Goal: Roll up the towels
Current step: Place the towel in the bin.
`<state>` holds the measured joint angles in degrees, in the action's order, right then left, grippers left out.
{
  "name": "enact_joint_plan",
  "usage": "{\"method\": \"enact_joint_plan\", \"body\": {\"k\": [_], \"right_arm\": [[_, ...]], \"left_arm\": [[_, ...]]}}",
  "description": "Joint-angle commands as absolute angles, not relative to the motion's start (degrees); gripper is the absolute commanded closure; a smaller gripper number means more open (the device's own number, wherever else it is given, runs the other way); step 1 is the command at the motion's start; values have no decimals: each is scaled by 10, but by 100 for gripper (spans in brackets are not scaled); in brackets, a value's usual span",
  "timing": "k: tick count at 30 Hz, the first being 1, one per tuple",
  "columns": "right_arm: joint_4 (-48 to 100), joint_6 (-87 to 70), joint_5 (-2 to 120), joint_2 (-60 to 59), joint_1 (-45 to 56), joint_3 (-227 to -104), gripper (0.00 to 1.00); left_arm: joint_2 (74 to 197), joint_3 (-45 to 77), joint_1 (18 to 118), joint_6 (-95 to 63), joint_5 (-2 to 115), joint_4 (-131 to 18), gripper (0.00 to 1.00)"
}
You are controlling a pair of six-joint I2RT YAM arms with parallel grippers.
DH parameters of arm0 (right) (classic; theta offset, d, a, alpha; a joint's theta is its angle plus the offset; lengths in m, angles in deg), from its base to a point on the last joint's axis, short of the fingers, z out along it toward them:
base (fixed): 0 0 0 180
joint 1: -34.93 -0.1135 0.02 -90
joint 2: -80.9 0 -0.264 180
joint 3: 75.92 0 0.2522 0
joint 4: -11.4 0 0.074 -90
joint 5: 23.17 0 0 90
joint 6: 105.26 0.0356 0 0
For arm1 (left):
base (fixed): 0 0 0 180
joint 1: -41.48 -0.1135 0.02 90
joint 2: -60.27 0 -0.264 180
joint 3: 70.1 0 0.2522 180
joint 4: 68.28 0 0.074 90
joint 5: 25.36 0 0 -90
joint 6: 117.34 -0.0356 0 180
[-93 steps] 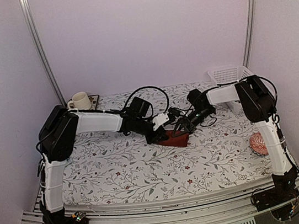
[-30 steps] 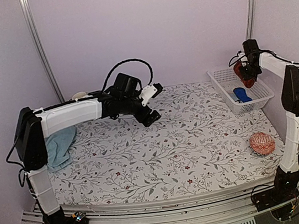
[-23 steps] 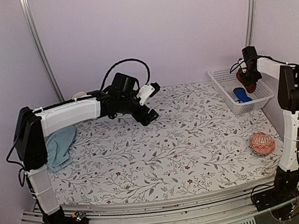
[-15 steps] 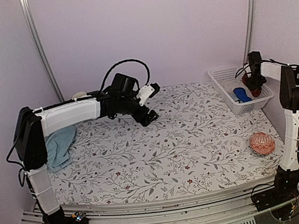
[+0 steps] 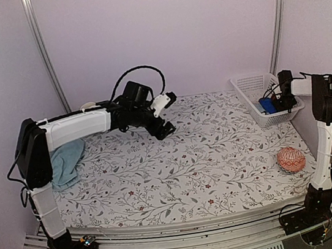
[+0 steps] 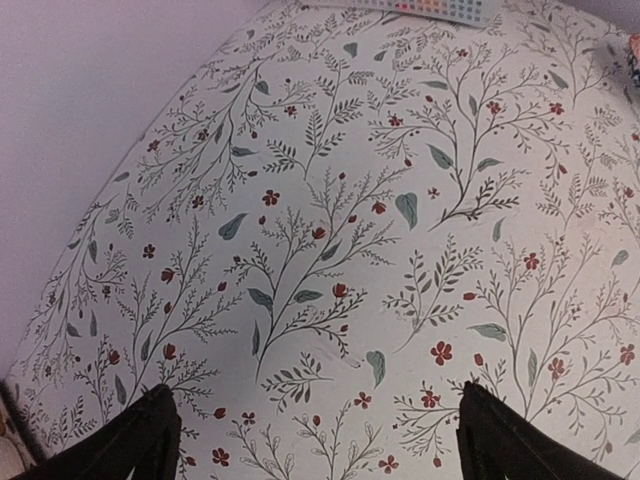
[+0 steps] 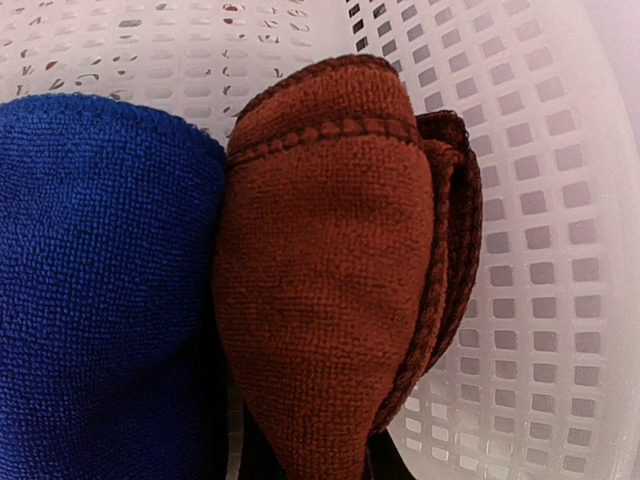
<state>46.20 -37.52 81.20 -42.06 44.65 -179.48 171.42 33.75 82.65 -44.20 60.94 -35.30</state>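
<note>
The dark maroon towel [image 7: 340, 260] is rolled up and sits inside the white basket [image 7: 560, 200], pressed against a bright blue cloth object [image 7: 100, 290]. My right gripper [image 7: 310, 465] is shut on the roll's near end, with only dark finger edges showing beneath it. From above, the right gripper [image 5: 282, 103] reaches down into the basket [image 5: 244, 85] and hides the maroon towel. The pale blue towel [image 5: 66, 163] lies crumpled at the table's left edge. My left gripper [image 6: 320, 440] hangs open over bare floral cloth at the back centre [image 5: 165, 129], holding nothing.
An orange-pink patterned ball [image 5: 291, 159] rests near the right front of the table. A cup [image 5: 87, 105] peeks out behind the left arm at the back left. The bright blue object [image 5: 266, 105] lies in the basket beside the right gripper.
The right gripper has moved across from the table's centre into the basket, carrying the maroon towel. The left arm has risen.
</note>
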Motion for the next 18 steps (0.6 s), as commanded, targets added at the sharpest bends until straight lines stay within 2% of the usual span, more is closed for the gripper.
{"method": "enact_joint_plan", "body": {"k": [1,3,4,7,11,18], "right_arm": [[455,-366,790,-424,454,-1799,98],[462,-367,791,-427,457,-1802,97],[464,-367,790,-427,458,-1802,93],[466,-362,788,-420,458,-1803,67],[484,-363,787,-417,458,-1818,60],[506,-361,792,-395,458,-1846,39]], "left_arm": [[1743,338,820,-436,603,-351,3],[1742,338,820,-436,603,-350,3],[1742,338,821,-436,603,-349,3],[1742,338,821,-436,604,-349,3],[1742,341,821,-437,602,-348,3],[1747,350,821,-438,596,-346,3]]}}
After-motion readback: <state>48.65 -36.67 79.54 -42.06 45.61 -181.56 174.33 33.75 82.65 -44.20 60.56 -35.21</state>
